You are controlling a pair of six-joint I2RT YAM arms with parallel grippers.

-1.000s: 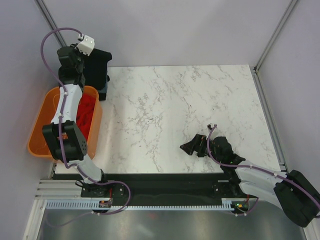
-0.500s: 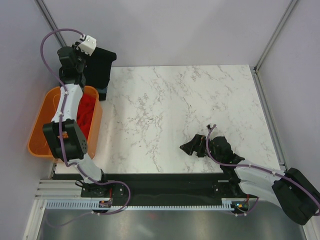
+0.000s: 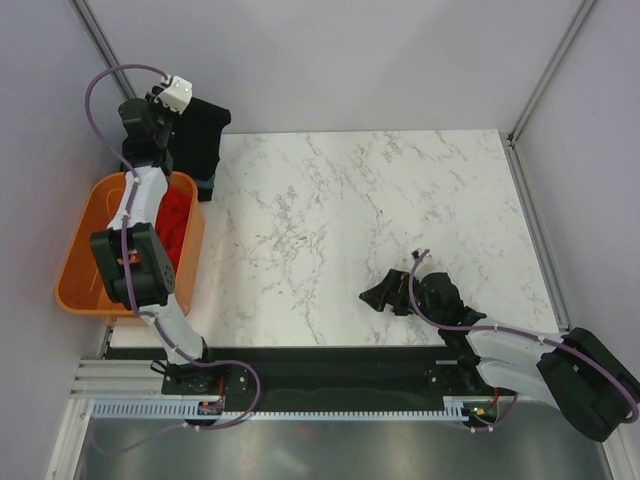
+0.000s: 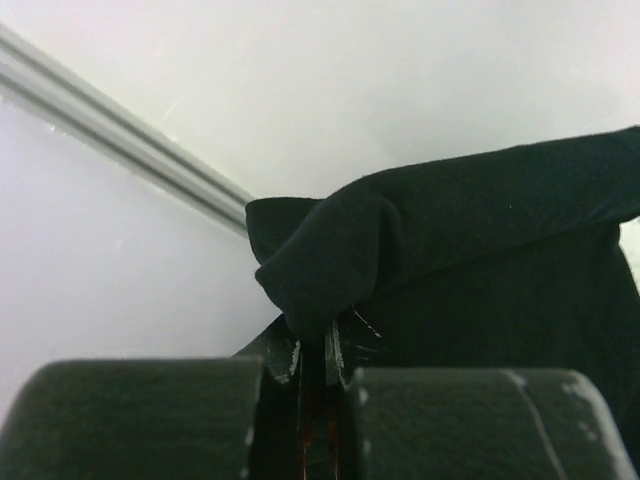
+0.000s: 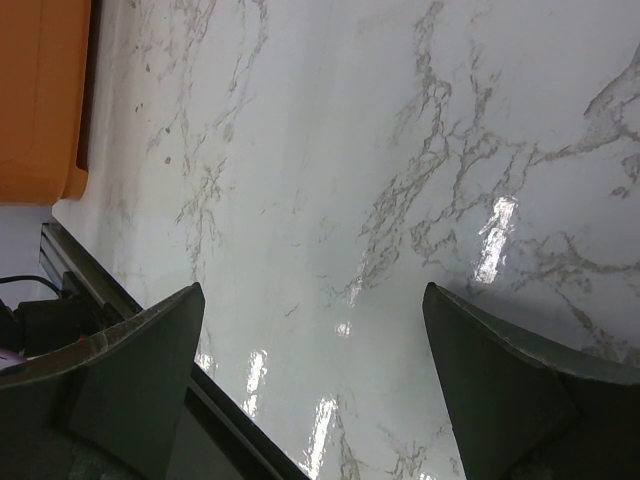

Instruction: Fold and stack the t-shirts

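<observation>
The left gripper [image 4: 314,352] is clenched on a bunched fold of the black t-shirt [image 3: 200,138], which hangs at the far left beyond the far end of the orange basket [image 3: 76,272]; the red t-shirt [image 3: 176,224] lies inside it. The right gripper [image 3: 379,295] rests released and empty at the near right. Best lay the tee down on the stack beyond the basket, then let go

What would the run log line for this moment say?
left gripper: shut on black t-shirt, cloth hanging | right gripper: open, empty, over table | red t-shirt: in orange basket
</observation>
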